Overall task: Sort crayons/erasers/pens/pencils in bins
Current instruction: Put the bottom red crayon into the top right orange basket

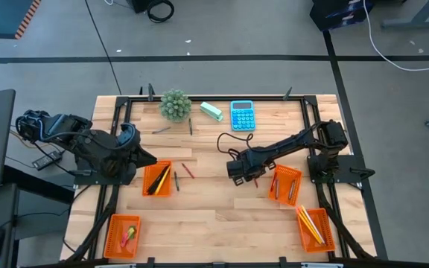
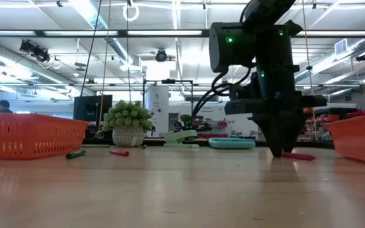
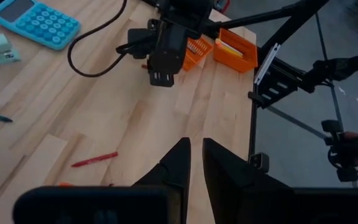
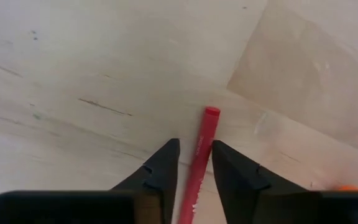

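Broadly, the wooden tabletop (image 1: 214, 216) fills the middle of the high view, with four orange bins (image 1: 158, 179) spread along its lower half. At centre right the right claw (image 1: 253, 181) points down at the wood, its fingers (image 4: 160, 171) narrowly parted on either side of a red crayon (image 4: 201, 155) lying flat, not yet pinching it. At centre left the left claw (image 3: 194, 165) hangs nearly closed and empty beside one bin.

Black arms, tapered dark fingers (image 4: 160, 168)
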`<state>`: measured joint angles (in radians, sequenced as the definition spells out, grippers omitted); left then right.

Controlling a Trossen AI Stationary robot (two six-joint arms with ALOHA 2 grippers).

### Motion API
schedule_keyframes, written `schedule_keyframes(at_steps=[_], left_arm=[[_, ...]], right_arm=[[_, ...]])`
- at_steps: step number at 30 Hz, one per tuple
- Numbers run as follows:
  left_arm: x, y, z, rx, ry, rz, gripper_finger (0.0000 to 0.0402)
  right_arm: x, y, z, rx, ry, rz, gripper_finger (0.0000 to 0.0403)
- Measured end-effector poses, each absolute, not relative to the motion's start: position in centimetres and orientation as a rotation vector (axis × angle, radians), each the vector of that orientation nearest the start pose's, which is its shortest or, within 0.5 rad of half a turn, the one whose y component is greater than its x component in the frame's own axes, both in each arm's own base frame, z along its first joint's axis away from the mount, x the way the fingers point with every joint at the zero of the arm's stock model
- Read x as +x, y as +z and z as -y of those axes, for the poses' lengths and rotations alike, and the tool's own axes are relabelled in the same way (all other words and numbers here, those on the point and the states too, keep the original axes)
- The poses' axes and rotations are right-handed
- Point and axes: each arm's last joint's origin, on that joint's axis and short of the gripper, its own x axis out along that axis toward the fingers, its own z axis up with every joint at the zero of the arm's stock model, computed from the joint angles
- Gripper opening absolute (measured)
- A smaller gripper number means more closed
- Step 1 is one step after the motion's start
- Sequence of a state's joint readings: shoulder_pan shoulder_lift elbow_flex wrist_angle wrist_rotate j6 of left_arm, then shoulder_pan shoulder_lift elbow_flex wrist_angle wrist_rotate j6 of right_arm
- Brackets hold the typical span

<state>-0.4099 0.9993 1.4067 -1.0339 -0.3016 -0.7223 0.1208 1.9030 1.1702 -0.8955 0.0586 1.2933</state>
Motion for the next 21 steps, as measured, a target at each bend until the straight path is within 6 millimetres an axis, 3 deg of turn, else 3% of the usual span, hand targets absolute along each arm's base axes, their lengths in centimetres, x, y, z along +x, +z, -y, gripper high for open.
schedule_keyframes(at_steps=[7, 16, 21], left_arm=[[14.6, 42.1, 5.4, -0.484, 0.112, -0.595, 0.0052], [14.6, 42.1, 5.4, -0.490, 0.106, -0.599, 0.0052], [14.5, 42.1, 5.4, -0.481, 0.105, -0.604, 0.0051]], right_arm=[[32.1, 13.6, -3.8, 0.822, -0.941, -1.382, 0.0067], [32.4, 13.9, -3.8, 0.795, -0.894, -1.400, 0.0062], [33.7, 15.3, -4.3, 0.841, -0.781, -1.379, 0.0062]])
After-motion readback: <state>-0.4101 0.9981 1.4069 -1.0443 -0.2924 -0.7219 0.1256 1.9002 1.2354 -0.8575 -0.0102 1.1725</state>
